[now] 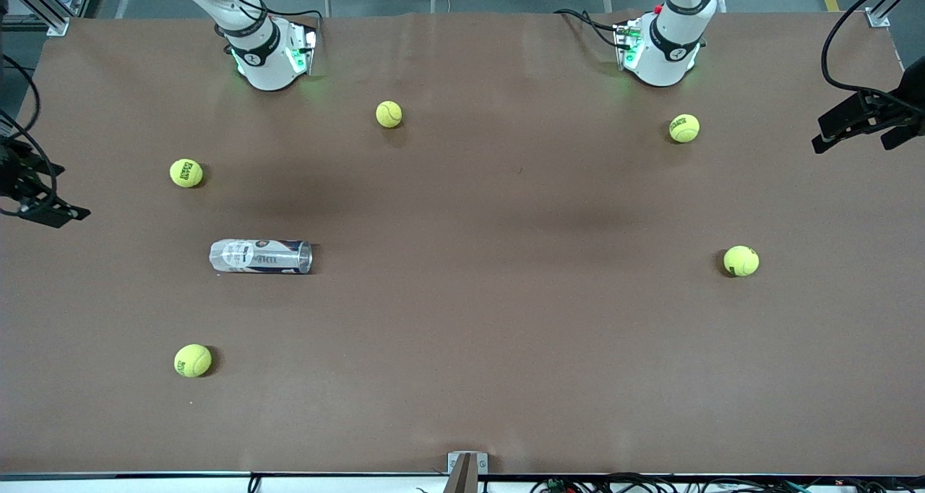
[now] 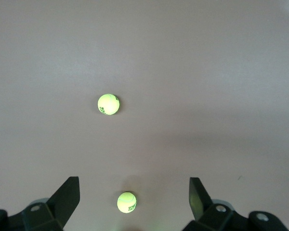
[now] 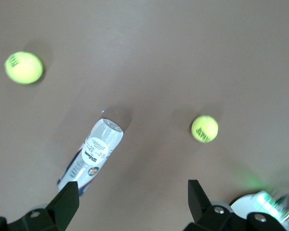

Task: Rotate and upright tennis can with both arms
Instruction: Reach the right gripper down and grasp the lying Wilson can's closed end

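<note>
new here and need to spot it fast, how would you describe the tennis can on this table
On the brown table, look toward the right arm's end. The tennis can lies on its side there, between two tennis balls. It is the only clear tube with a white and navy label; all else is round and yellow-green.

Cut off by the top edge of the front view: both arms above their bases. Partly covered in the right wrist view: open end of the tennis can [image 3: 90, 156], under a finger [image 3: 65, 203] of the right gripper [image 3: 131, 199]. Unreadable there: small label print.
</note>
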Controlling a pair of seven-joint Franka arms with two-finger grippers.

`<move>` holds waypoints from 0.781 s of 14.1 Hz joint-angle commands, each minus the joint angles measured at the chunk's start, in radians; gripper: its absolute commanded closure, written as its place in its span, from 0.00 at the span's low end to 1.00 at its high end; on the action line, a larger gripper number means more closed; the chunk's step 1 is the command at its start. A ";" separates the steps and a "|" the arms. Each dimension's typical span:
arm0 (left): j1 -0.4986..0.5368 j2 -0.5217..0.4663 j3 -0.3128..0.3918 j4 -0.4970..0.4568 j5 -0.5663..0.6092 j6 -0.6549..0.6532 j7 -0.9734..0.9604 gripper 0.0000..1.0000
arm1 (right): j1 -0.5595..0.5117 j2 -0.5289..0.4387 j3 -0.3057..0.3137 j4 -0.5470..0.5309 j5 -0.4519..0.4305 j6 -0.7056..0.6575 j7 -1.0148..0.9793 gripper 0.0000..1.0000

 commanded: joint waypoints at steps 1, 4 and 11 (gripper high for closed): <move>0.002 -0.001 0.001 0.004 -0.015 0.006 -0.008 0.00 | 0.062 -0.028 0.003 -0.097 0.001 0.063 0.239 0.00; 0.002 -0.001 0.001 0.003 -0.015 0.006 -0.008 0.00 | 0.139 -0.028 0.003 -0.208 0.003 0.181 0.413 0.00; -0.001 -0.001 0.000 0.003 -0.015 0.006 -0.006 0.00 | 0.238 -0.011 0.003 -0.463 0.004 0.574 0.639 0.00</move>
